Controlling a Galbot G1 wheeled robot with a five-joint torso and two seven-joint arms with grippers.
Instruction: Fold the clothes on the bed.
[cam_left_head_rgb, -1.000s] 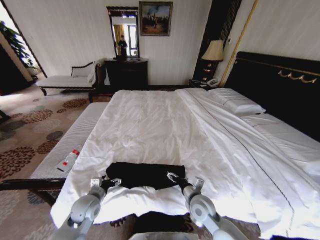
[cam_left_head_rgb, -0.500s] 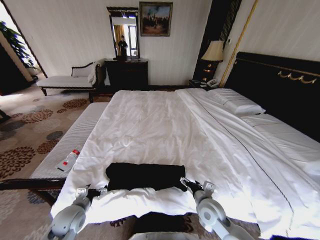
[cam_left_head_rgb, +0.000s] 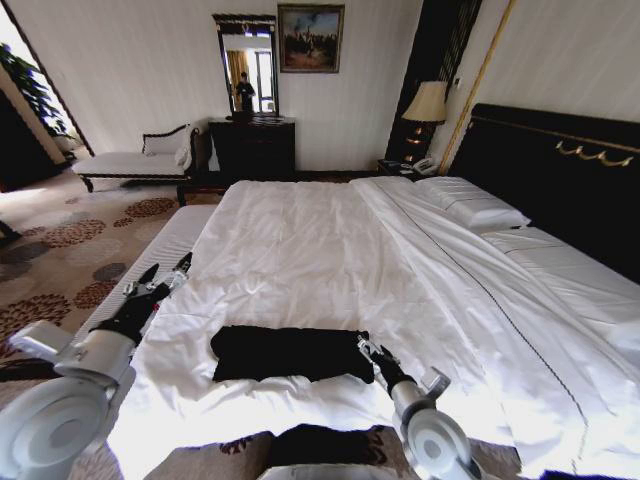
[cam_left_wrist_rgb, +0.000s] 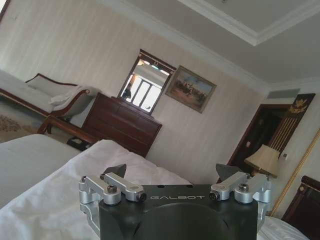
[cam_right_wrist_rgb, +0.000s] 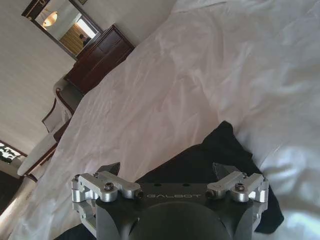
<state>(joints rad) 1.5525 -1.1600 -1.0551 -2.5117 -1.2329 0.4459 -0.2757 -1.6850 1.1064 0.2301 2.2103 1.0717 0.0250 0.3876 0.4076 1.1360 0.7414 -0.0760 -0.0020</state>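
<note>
Here my right claw (cam_left_head_rgb: 366, 348) stands wide at the shirt's (cam_left_head_rgb: 290, 352) right edge on the bed (cam_left_head_rgb: 300, 250); my left claw (cam_left_head_rgb: 160, 281), marked "GALBOT", gapes left of it, above a bench (cam_left_head_rgb: 165, 250).

Folded T-shirt (cam_left_head_rgb: 290, 352) on the near end of the bed (cam_left_head_rgb: 330, 250), atop the duvet. Right gripper (cam_left_head_rgb: 367, 349) just beside the shirt's right edge, jaws spread; left gripper (cam_left_head_rgb: 160, 280) raised off the bed's left side, well apart from the shirt, jaws parted. Pillows (cam_left_head_rgb: 470, 205) at the far right by the headboard (cam_left_head_rgb: 560, 170). Bench (cam_left_head_rgb: 150, 275) along the bed's left side. Dresser (cam_left_head_rgb: 252, 148) against the far wall.
</note>
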